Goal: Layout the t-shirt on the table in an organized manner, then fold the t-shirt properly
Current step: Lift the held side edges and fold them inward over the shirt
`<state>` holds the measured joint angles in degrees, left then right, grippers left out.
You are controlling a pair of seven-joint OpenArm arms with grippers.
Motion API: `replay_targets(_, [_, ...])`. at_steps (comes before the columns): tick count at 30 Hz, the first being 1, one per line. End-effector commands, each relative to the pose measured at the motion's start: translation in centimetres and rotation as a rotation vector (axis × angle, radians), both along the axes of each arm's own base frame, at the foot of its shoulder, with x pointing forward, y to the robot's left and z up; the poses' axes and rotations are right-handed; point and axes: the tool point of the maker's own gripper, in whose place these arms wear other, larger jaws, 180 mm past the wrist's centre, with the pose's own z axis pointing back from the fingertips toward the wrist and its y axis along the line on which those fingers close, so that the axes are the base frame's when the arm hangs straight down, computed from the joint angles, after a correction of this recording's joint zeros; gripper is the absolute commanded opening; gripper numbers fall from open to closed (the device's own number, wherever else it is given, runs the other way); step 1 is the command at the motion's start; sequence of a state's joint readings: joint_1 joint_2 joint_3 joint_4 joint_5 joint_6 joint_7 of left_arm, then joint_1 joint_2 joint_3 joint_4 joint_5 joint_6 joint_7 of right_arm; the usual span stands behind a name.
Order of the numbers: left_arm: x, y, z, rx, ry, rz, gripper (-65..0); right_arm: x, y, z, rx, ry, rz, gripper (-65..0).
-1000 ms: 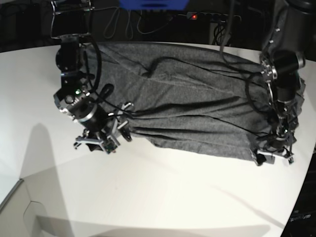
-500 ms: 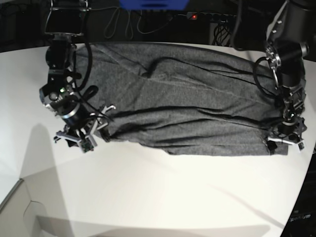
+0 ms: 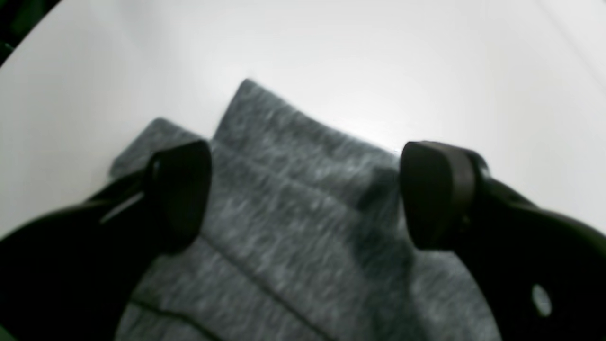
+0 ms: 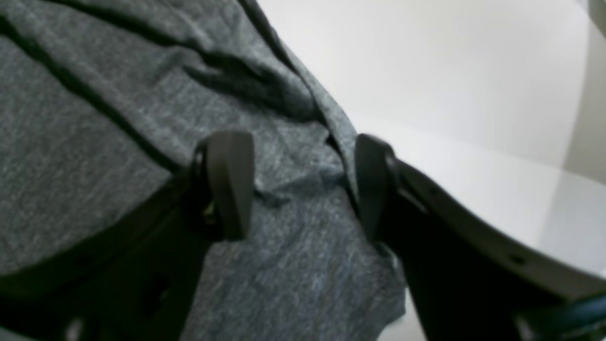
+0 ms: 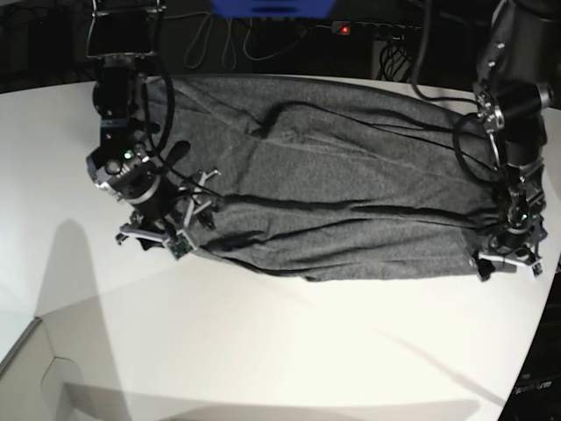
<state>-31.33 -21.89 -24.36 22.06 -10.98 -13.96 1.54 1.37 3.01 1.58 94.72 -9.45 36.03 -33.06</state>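
While my left wrist camera looks down between my left jaws (image 3: 303,194), they stand wide apart and empty, one on each side of a corner of the heathered dark grey knit t-shirt (image 3: 293,227); that corner lies flat on the smooth white bench (image 3: 378,61), with a stitched hem line running across it. From my right wrist camera, my right jaws (image 4: 303,184) are parted too, straddling a rumpled edge of the t-shirt (image 4: 118,142), and I see no cloth pinched between them, though bare bench (image 4: 450,85) lies just beside. From the base view, the t-shirt (image 5: 333,184) is stretched long across the bench (image 5: 280,351), my right jaws (image 5: 162,232) at one end and my left jaws (image 5: 508,261) at the other. I judge the laying-out largely done, yet long creases run its length and the near edge looks rolled under; no sleeves are plain to see. Smoothing remains, and no fold is made yet.
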Motion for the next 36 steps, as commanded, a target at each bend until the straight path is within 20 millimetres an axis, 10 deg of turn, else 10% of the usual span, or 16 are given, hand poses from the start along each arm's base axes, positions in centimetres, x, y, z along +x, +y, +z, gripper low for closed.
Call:
replay_targets(1, [2.0, 1.2, 3.6, 0.026, -0.092, 0.011, -4.0, 1.3, 0.4, 1.9, 0.016, -0.061, 0.022, -28.6])
replay_targets(16, [3.1, 1.4, 5.4, 0.052, -0.124, 0.000, -4.0, 9.3, 2.0, -1.1, 0.011, 0.191, 0.046, -27.2])
replay_targets(36, [0.4, 1.6, 0.7, -0.001, -0.002, 0.028, -4.0, 9.2, 4.2, -4.4, 0.104, 0.273, 0.076, -27.3])
